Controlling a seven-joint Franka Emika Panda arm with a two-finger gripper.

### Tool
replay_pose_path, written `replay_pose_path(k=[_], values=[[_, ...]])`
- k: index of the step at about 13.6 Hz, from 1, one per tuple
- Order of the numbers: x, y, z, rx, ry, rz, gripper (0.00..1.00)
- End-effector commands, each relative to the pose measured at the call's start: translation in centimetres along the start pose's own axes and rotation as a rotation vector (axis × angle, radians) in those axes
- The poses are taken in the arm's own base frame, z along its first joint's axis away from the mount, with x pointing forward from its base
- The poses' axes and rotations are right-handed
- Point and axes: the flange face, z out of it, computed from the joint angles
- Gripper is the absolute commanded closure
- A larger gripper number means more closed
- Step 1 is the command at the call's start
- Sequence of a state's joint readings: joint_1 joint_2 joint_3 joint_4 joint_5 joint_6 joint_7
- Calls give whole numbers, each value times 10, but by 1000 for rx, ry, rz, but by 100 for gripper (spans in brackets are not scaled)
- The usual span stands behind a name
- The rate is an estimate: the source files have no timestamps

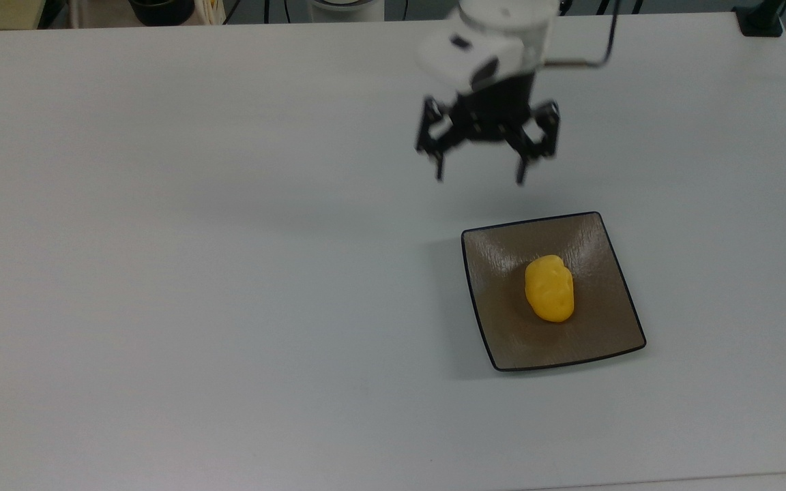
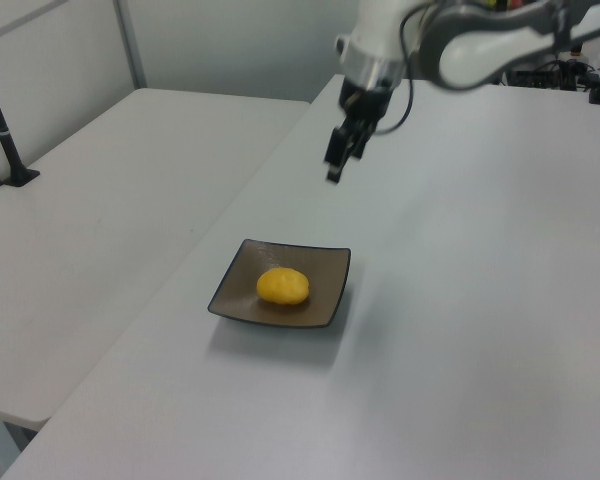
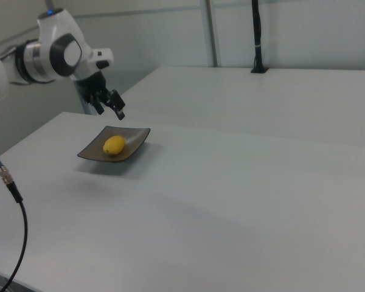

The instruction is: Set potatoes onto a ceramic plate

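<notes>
Top view: my gripper (image 1: 479, 179) hangs above the white counter (image 1: 195, 273), up and toward the top view's left of the ceramic plate (image 1: 495, 341), its 2 fingers (image 1: 439, 170) spread wide with nothing between them. The potato (image 1: 549, 288) lies on the plate near its middle, long axis running up and down in the picture, clear of the dark rim on every side. A thin cable (image 1: 604, 48) loops from the wrist.

Left view: I see the gripper (image 2: 336, 168) raised well above the counter (image 2: 460, 350) and well apart from the plate (image 2: 325, 312), fingers pointing down. The potato (image 2: 282, 286) sits alone in the dish, roughly centred.

Right view: the gripper (image 3: 117, 111) is held up beyond the plate (image 3: 91, 156), at the right view's left, with its fingers apart and empty. The potato (image 3: 114, 145) rests on the plate's surface. A black post (image 3: 256, 36) stands on the far counter.
</notes>
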State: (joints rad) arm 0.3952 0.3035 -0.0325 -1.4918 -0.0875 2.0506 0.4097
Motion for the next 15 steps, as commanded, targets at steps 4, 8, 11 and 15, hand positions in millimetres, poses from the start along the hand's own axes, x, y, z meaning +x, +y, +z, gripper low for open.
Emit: replay_pose_path(k=[4,8,11,15], values=[[-55,109,-99,-22,-157,182,0],[-84,153,-119,14,-233,99,0],[-75,151,-109,32,-207,3,0],[-68,150,-107,44,-171,-77,0]])
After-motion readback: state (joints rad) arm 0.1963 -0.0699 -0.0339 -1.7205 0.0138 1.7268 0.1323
